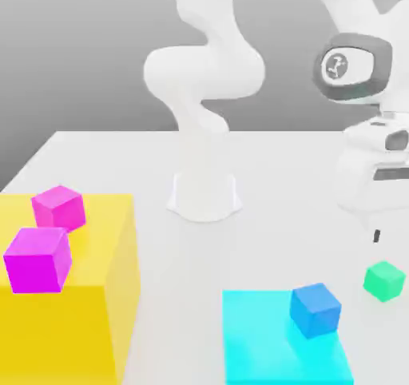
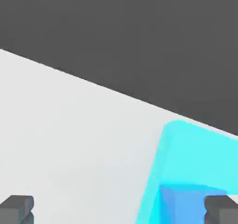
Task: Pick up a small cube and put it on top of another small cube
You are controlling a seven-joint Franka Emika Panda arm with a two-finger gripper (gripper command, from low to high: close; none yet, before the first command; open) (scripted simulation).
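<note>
Right now the gripper (image 1: 375,233) hangs with jaws wide apart above the green cube (image 1: 384,280), which sits on the table just beside the cyan slab (image 1: 264,335), so centre over it before descending.

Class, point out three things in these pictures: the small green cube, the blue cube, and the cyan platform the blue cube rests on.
green cube (image 1: 384,280): exterior view, on its front face.
blue cube (image 1: 315,309): exterior view, on its front face.
cyan platform (image 1: 264,343): exterior view, on the bare top surface beside the blue cube.
</note>
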